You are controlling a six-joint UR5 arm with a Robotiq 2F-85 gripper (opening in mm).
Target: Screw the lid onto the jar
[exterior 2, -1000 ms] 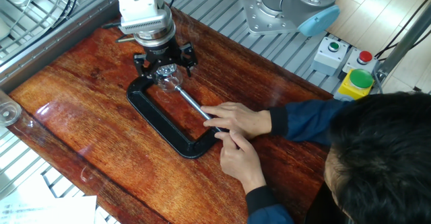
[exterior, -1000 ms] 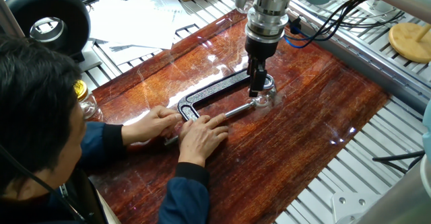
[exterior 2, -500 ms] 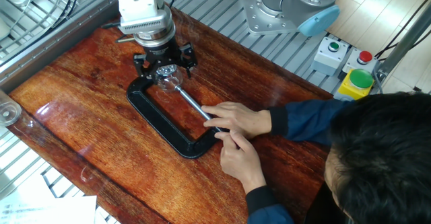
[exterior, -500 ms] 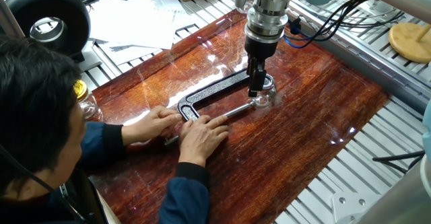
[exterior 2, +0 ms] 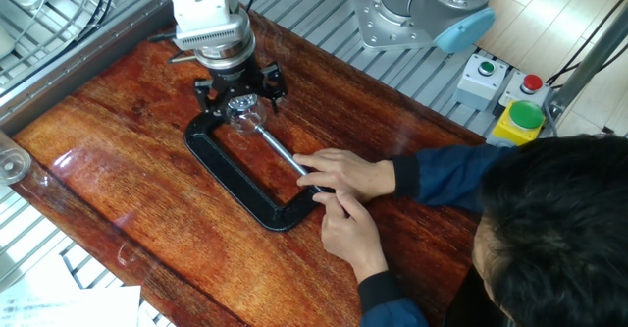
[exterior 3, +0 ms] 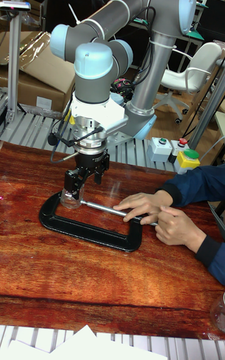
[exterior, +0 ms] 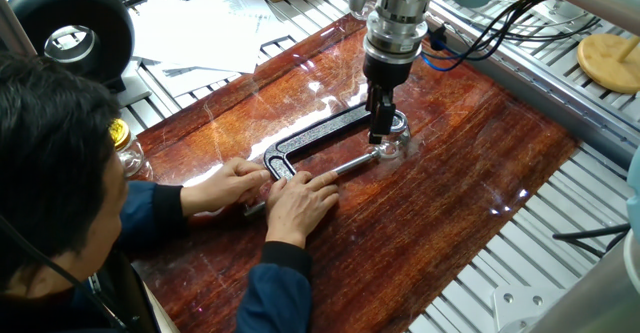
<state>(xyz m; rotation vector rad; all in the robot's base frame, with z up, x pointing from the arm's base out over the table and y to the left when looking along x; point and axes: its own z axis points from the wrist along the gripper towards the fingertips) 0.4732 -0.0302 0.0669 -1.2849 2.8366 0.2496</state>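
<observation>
The gripper (exterior 2: pixel 239 99) stands directly over the jar (exterior 2: pixel 250 121) – its fingers (exterior: pixel 381 121) reach down around the jar's top, but whether they grip the lid I cannot tell. Just below, the black C-clamp (exterior 2: pixel 235 180) holds the jar, and a person's hands (exterior 2: pixel 339 175) rest on its screw.

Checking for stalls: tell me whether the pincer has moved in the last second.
No. In both fixed views the pincer sits at the same spot over the jar, unchanged against the clamp.

Two high opposite-side views, one low frontal, all sharing the table (exterior: pixel 470 163)
</observation>
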